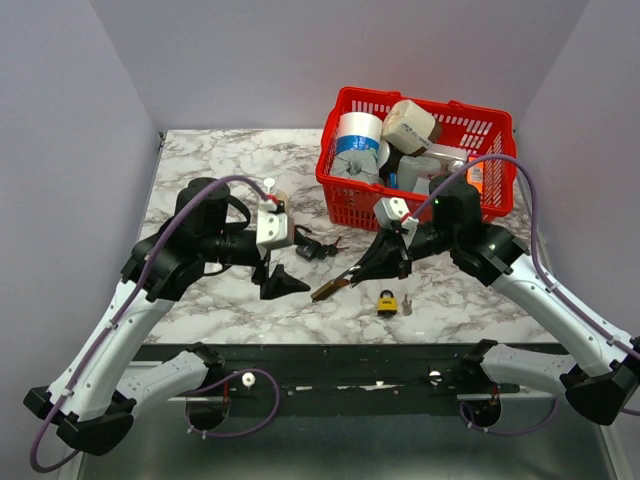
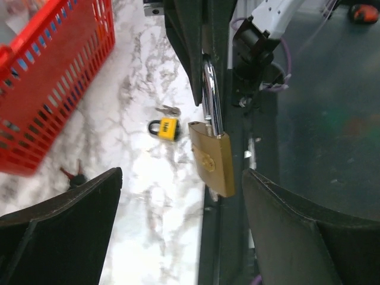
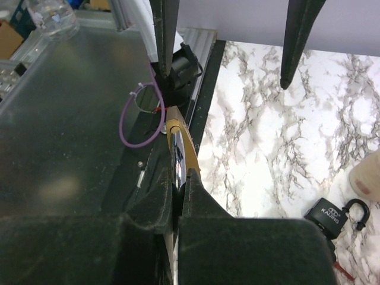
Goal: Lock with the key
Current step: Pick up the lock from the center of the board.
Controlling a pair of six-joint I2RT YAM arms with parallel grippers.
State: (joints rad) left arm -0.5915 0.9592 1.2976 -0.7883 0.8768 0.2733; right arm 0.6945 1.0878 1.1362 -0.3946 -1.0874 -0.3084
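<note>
Held by shackle in tight-shut right claw (image 3: 180, 190): brass padlock (image 2: 212, 160), hanging just ahead of left claw (image 2: 181, 171), spread wide, empty. Step: presenting lock, key not yet picked. Next: fetch key (image 2: 169, 109) lying on counter (image 2: 148, 202) beyond padlock; fit to this lock uncertain.

Padlocks, three: brass padlock (image 2: 212, 157), yellow padlock (image 2: 164, 128), black padlock (image 3: 328, 215). Silver key bunch (image 2: 169, 110), one. Red basket (image 2: 53, 77), one.

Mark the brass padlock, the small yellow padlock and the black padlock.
brass padlock (image 2: 212, 160), left wrist view, on its brass body.
small yellow padlock (image 2: 168, 129), left wrist view, on its yellow body.
black padlock (image 3: 328, 214), right wrist view, on its front face.
</note>
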